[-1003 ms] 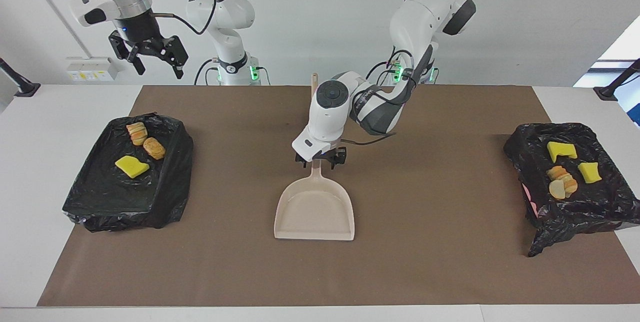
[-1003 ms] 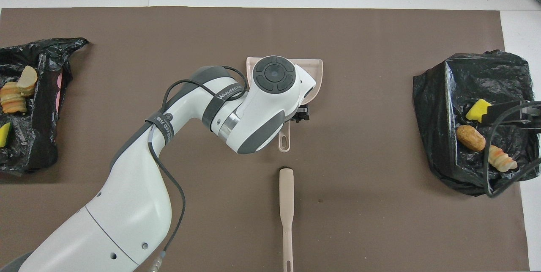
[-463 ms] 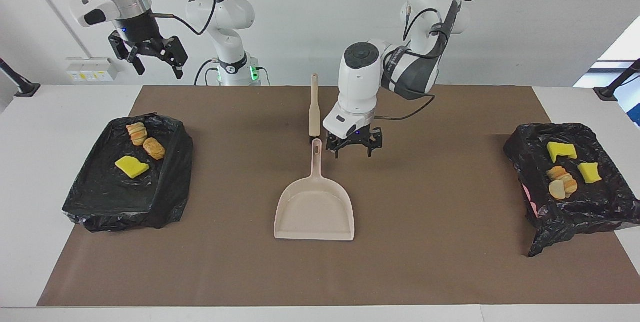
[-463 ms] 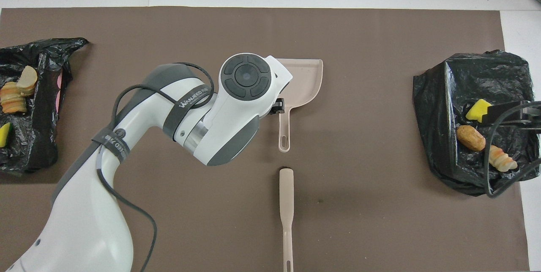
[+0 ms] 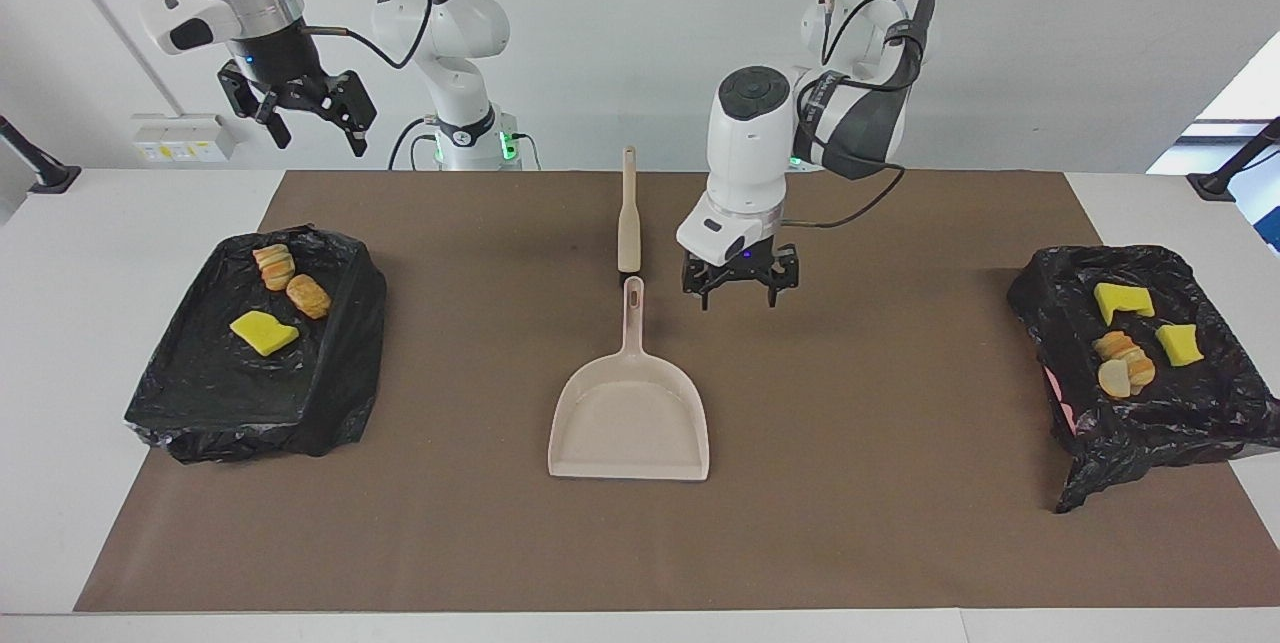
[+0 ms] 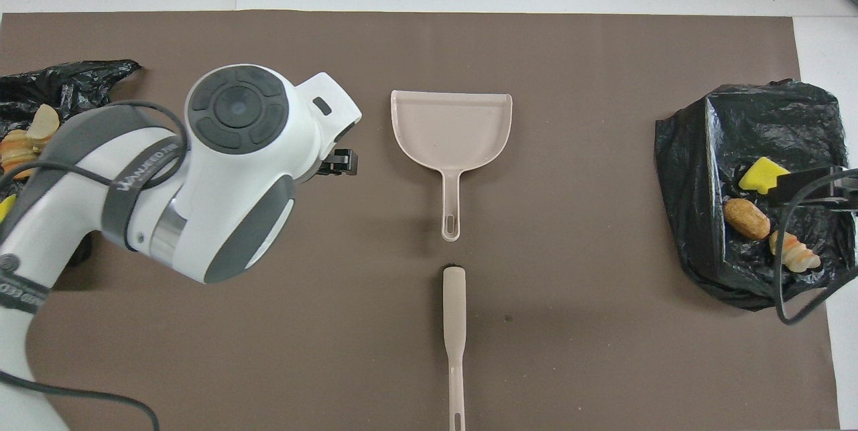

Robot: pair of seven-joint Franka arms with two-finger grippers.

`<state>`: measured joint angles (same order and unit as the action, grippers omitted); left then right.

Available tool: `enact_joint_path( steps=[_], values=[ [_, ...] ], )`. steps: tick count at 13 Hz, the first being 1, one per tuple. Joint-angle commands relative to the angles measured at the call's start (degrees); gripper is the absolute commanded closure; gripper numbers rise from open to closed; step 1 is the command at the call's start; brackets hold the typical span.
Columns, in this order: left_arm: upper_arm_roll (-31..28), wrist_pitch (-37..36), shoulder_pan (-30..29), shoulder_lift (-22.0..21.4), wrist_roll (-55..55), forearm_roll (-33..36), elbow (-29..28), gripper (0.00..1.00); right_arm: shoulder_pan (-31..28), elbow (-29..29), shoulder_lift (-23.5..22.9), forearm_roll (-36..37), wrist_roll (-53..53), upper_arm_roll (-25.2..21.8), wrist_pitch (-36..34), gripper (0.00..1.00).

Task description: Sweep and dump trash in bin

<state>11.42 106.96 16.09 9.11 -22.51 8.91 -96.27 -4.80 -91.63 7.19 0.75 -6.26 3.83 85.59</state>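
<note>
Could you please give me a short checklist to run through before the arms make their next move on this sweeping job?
1. Left gripper open and empty over the mat beside the dustpan handle: ok.
2. Right gripper open, raised above its bin: ok.
3. Dustpan flat on the mat, free: ok.
4. Brush lying free, nearer the robots than the dustpan: ok.
5. Trash all in the two bins, none on the mat: ok.

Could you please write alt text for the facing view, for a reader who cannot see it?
A beige dustpan lies empty mid-mat, a brush lying nearer the robots, while the open left end effector hangs beside the dustpan's handle, holding nothing. Yellow and tan trash sits in two black-lined bins, one at each end. The open right end effector waits raised at its own end.
</note>
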Motion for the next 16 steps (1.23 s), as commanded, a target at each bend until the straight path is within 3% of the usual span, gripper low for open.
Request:
enact_joint_path(
  steps=[1,4,7,10,12,16],
  values=[
    [-4.63,-3.67,-0.89,-6.55,8.15,-5.45,-2.44,0.00,-0.30,-1.18,1.16,-1.19,1.95,-0.22,-0.42,0.00],
    [-9.82,-10.87,-1.58,-10.68,17.20,-8.73,-0.16,0.00,-0.38,-2.15,1.68,-1.01,2.04,-0.57,-0.51,0.00],
    [-14.65,-19.74,-3.26,-10.61,25.21,-11.02,8.61,0.00,-0.38,-2.59,1.95,-1.01,2.04,-0.57,-0.42,0.00],
    [-15.64,-26.34,-6.67,-10.35,27.77,-11.11,11.53,0.00,-0.38,-2.59,1.86,-1.01,1.95,-0.66,-0.16,0.00],
    [-15.72,-27.24,-7.30,-9.64,28.48,-11.02,14.61,0.00,-0.38,-2.68,1.86,-1.01,1.95,-0.57,-0.16,0.00],
    [-15.02,-27.77,-9.67,-11.05,28.31,-10.84,14.09,0.00,-0.30,-3.38,2.04,-1.01,0.81,-0.57,-0.24,0.00]
  ],
)
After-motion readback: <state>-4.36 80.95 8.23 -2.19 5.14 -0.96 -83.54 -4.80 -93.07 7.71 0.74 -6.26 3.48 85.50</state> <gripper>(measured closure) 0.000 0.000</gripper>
